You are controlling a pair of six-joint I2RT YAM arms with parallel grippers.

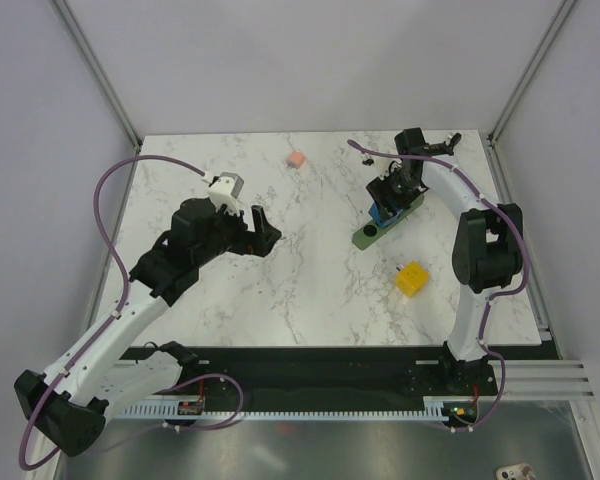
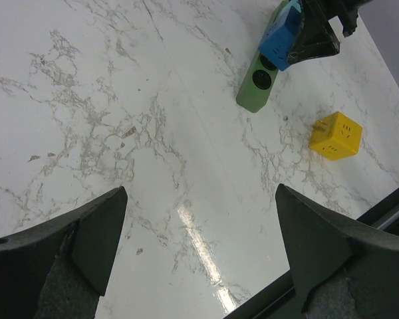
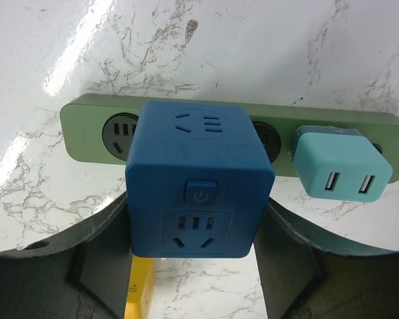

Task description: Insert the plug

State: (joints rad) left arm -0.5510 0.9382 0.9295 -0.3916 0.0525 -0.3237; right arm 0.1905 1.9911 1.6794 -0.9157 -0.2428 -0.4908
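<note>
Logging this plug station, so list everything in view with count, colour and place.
white marble table: one, white, under everything
long green plastic power strip: one, green, table's right side
blue cube-shaped plug adapter: one, blue, over the strip's middle
light teal USB plug: one, teal, plugged into the strip
yellow cube-shaped adapter: one, yellow, nearer than the strip, apart
small pink block: one, pink, far centre
left gripper: one, black, open over bare table
right gripper: one, black, shut on the blue adapter

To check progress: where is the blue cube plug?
Top view, table's right side: the blue cube plug is in the right gripper, over the green strip beside the teal adapter.
</note>
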